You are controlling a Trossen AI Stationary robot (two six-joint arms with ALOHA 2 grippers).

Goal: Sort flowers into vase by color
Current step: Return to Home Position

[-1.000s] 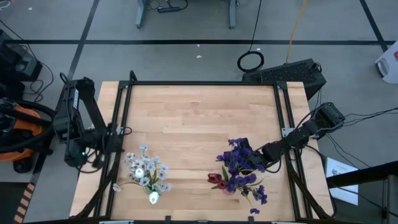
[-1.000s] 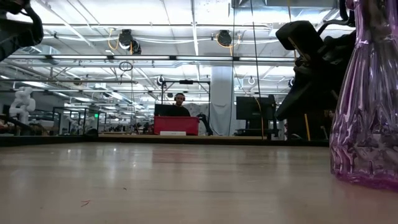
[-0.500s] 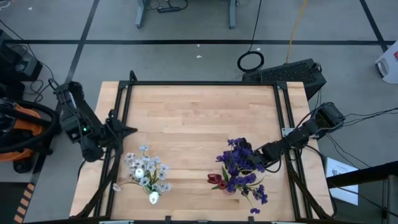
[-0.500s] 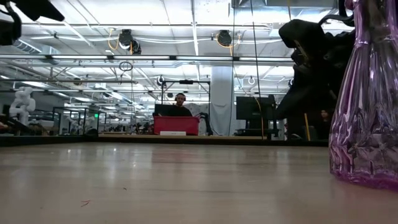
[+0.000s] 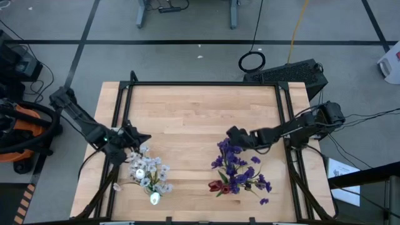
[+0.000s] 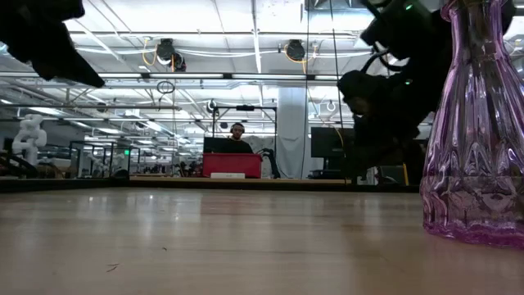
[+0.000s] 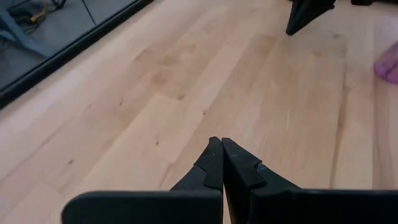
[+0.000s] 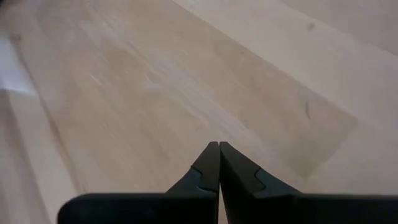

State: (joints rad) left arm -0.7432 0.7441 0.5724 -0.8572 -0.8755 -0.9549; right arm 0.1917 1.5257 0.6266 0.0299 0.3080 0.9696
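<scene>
In the high view, the white and pale-blue flowers [image 5: 149, 172] are bunched at the lower left of the worktop [image 5: 200, 112]. The purple sprigs [image 5: 236, 164] and a dark red tulip [image 5: 217, 185] are held in the pink vase [image 6: 475, 147] at lower right. The left gripper [image 5: 141, 138] is positioned just beside the white bunch, and the right gripper [image 5: 232, 133] just beside the purple sprigs. Both sets of jaws are pressed together on nothing.

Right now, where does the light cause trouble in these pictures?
Low view: the bright white ceiling turns the dark right arm into a silhouette, and the ribbed purple glass vase glows. High view: the pale wooden table is evenly lit, without glare.
</scene>
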